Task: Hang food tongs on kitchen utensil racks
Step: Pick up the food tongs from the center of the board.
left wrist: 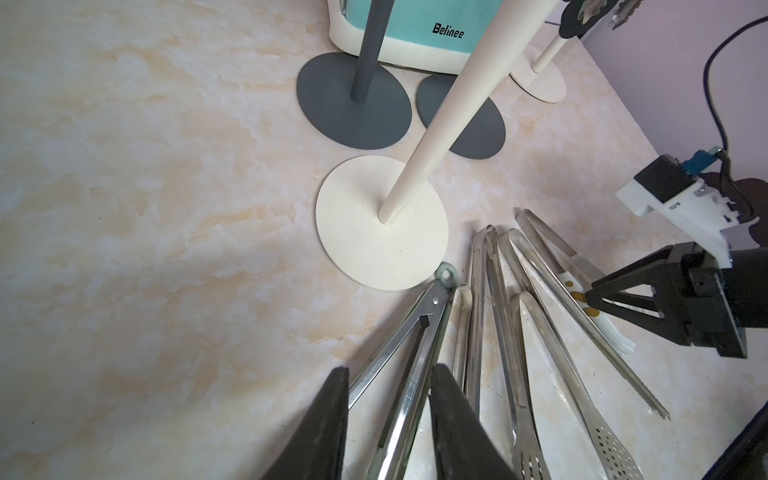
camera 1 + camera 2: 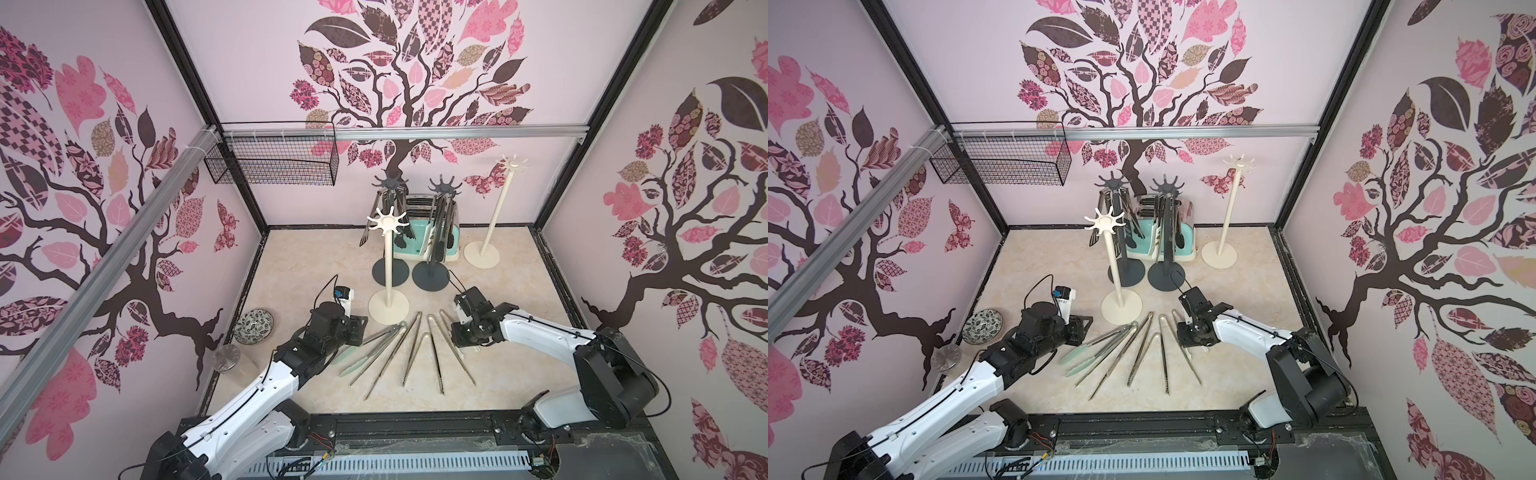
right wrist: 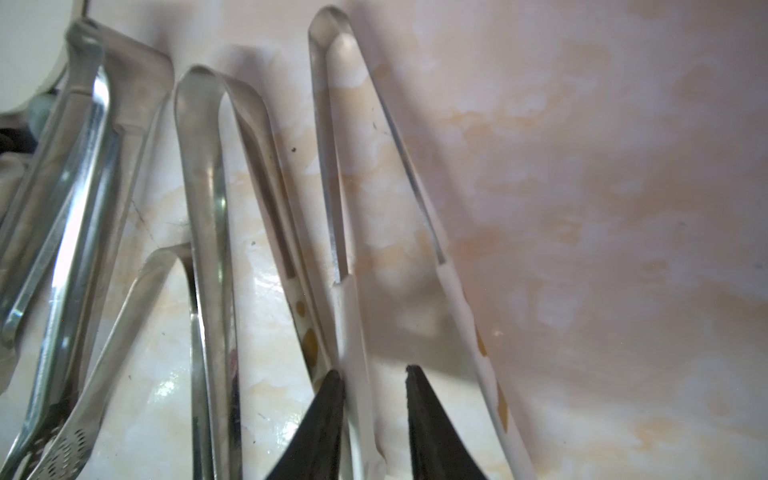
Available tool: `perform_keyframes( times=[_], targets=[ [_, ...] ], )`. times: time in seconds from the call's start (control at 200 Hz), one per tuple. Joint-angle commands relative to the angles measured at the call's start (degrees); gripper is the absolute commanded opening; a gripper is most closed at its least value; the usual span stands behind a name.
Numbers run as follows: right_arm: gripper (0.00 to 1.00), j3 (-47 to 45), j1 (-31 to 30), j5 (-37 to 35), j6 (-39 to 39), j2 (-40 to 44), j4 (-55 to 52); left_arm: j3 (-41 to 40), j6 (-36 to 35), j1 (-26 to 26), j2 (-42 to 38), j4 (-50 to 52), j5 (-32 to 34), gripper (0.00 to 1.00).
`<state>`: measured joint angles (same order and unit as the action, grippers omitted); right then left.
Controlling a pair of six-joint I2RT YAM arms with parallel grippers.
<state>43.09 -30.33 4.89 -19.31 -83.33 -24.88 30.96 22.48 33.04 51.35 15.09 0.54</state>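
Observation:
Several food tongs (image 2: 409, 353) lie fanned on the marble table in both top views. My left gripper (image 1: 388, 370) is open and hovers well above the mint ring-ended tongs (image 1: 419, 332); nothing is between the fingers. My right gripper (image 3: 372, 370) is open around one cream-sleeved arm of the rightmost tongs (image 3: 353, 316), with one finger (image 3: 328, 399) against it and a gap on the other side. A cream kitchen utensil rack (image 2: 388, 266) stands just behind the fan and another (image 2: 496, 208) at the back right, both bare. Two dark grey racks (image 2: 390, 183) (image 2: 444, 185) carry hanging tongs (image 2: 442, 224).
A mint and cream toaster (image 2: 415, 245) stands behind the dark racks. A patterned bowl (image 2: 253, 326) and a glass jar (image 2: 226, 357) sit at the table's left edge. A black wire basket (image 2: 274, 160) hangs on the back rail. The near cream base (image 1: 382, 224) lies close to the tongs' ends.

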Motion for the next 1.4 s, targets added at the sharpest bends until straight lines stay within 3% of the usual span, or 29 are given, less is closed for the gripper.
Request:
perform_keyframes(
  times=[0.0,0.49,0.935,1.065,1.396],
  targets=[
    [0.29,2.1,-0.6,-0.7,-0.1,-1.0,-0.3,-0.3,-0.3,0.1,0.1,-1.7,-0.5,0.36],
    [0.26,2.0,-1.0,-3.6,0.2,-4.7,-0.5,-0.3,-0.7,0.1,1.6,-2.0,-0.9,0.36],
    [0.07,2.9,-1.0,-7.0,1.5,-3.5,-2.0,-0.6,-1.2,0.1,1.4,-2.1,-1.1,0.35],
    [0.0,3.6,-1.0,-7.6,3.3,0.2,-1.9,-1.0,-1.7,0.1,1.0,-2.5,-1.6,0.35],
    [0.0,3.1,-1.0,-1.8,14.4,17.8,5.9,-2.6,-2.2,0.1,0.3,-5.4,-3.7,0.35]
  ],
)
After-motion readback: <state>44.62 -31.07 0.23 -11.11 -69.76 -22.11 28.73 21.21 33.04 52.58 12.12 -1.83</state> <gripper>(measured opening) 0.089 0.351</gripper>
